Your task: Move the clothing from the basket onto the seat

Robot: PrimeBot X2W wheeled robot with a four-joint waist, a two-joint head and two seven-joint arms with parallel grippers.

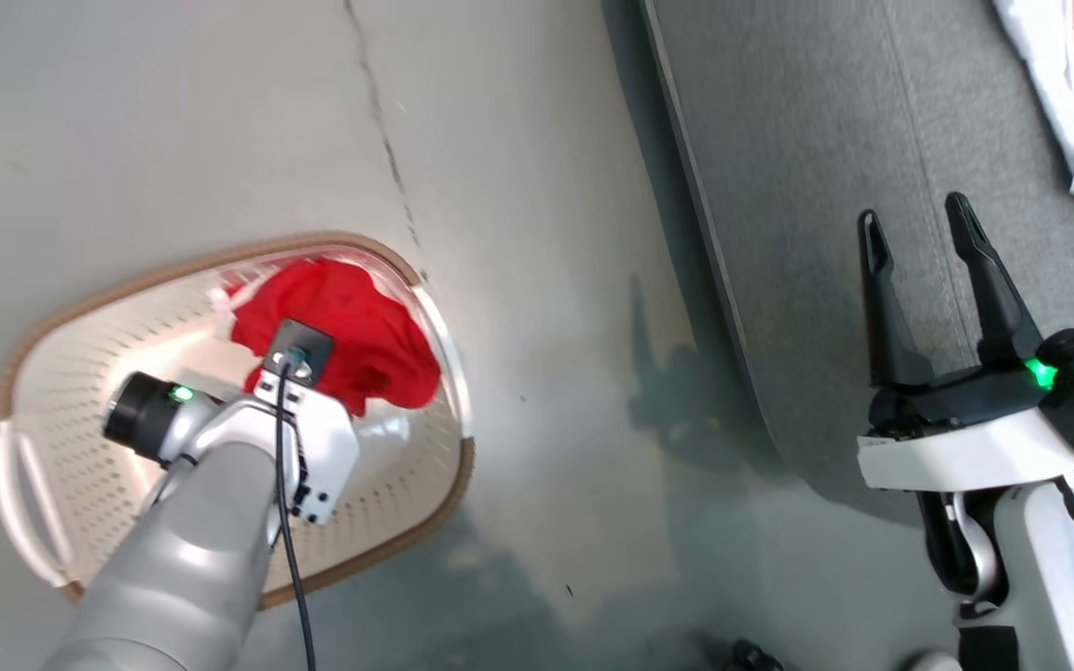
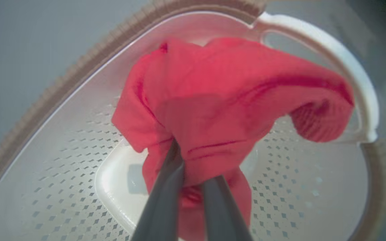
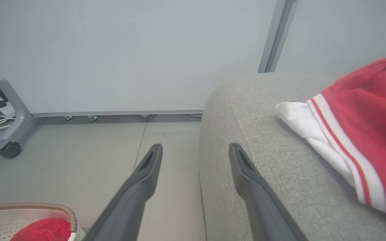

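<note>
Clearly, a bright red garment point(image 2: 219, 100) is bunching into a soft, creased lump and is sitting within the rim of the cream perforated basket point(image 1: 61, 391), toward the end nearer the seat. The left fingers point(image 2: 164, 187) are clenching a fold near its lower edge, with the cloth draping up and away beyond their tips and one lobe drooping toward a white handle. The basket is standing on the grey floor point(image 1: 546, 280), apart from the grey seat point(image 1: 826, 140). The right fingers point(image 1: 884, 298) are spreading wide with nothing between them, hovering over the seat's edge. A second garment point(image 3: 374, 117), red with white bands and thin red stripes, is lying farther in on the seat's top, apart from those fingers.
</note>
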